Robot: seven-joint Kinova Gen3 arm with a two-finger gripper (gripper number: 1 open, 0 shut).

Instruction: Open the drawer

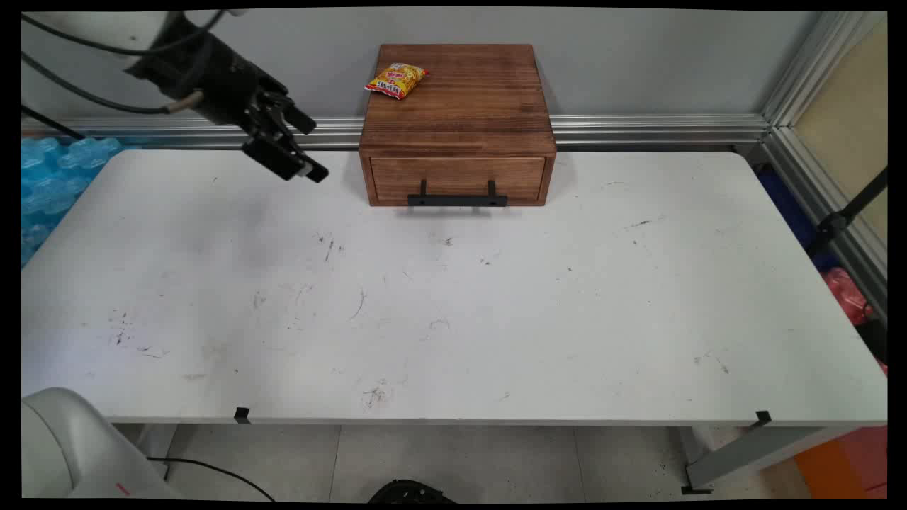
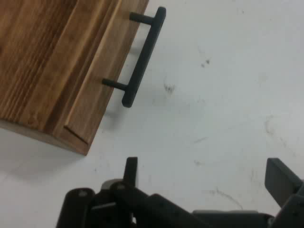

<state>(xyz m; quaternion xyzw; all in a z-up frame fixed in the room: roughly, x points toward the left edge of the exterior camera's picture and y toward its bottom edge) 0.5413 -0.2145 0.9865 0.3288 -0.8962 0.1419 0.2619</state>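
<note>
Above the white bench (image 1: 453,319), main view, the claw (image 1: 301,145) hangs wide and empty, left of a wooden drawer box (image 1: 457,120) bearing a yellow snack packet (image 1: 396,79). Hand view: fingers (image 2: 280,180) spread; the drawer's black handle (image 2: 144,56) lies ahead.

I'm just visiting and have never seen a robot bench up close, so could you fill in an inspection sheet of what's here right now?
Surface: white table, scuffed with dark marks.
Things: wooden drawer box at the far edge, drawer closed, black handle in front; yellow snack packet on its top.
Clutter: nothing seen on the table.
Pincer: black pincer held above the table left of the box, open, holding nothing.
Cables: black cables hanging from the arm; one on the floor.
Surroundings: grey wall, aluminium rail, blue bubble wrap at left.
</note>
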